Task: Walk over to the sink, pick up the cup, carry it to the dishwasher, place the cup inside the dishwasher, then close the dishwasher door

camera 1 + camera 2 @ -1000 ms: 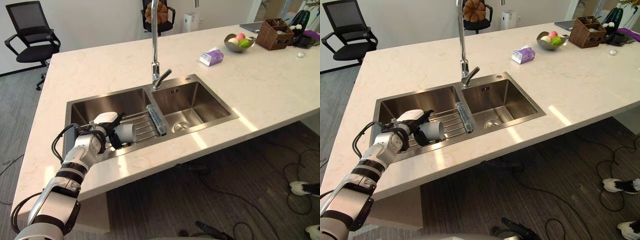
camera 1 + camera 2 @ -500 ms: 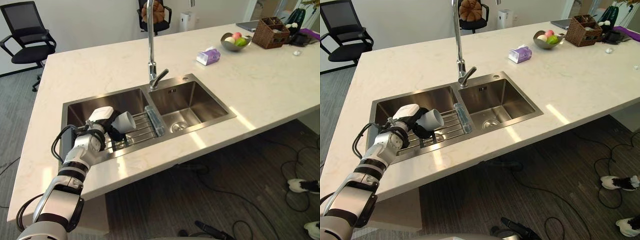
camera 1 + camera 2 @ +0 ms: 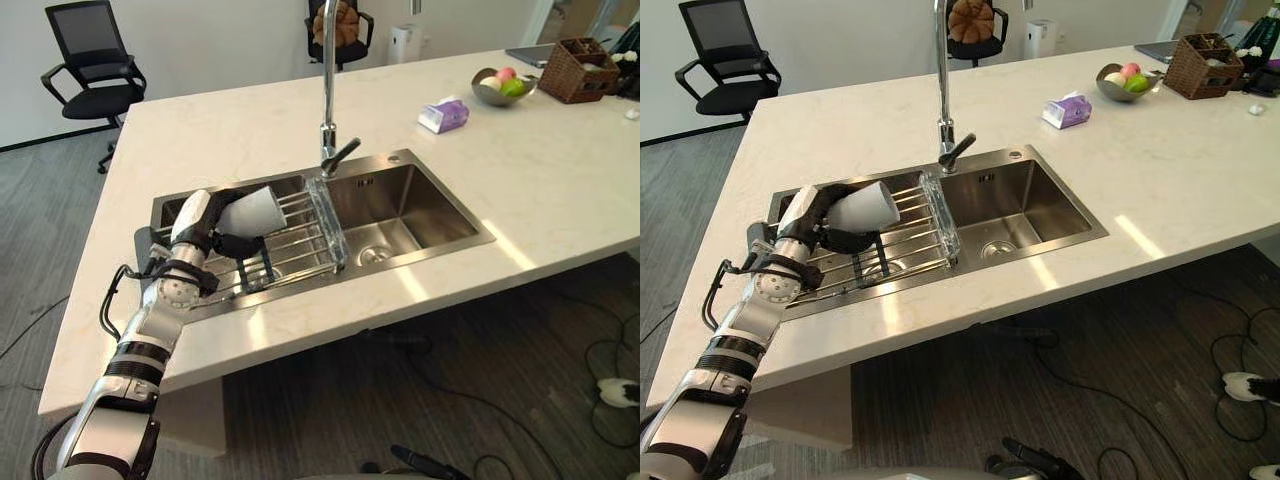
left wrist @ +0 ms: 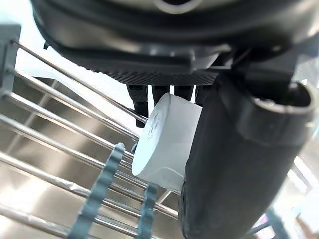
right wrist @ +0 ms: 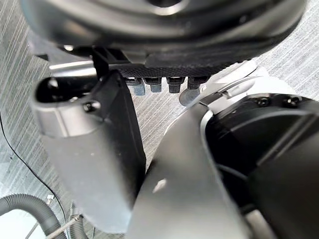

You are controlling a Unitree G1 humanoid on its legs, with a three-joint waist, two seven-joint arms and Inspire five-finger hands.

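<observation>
Left eye view: your left hand (image 3: pixel 200 226) has just closed round the cup (image 3: pixel 252 209), now lifted clear of the sink rack (image 3: pixel 300 236); pickup looks done, dishwasher next.

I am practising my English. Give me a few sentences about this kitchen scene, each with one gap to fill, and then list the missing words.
1. The left hand holds a white ____.
2. It holds this over the wire rack, which lies across the ____ basin of the sink.
3. The bowl on the counter contains ____.
4. The tissue pack is ____ in colour.

Missing words: cup; left; fruit; purple.
</observation>
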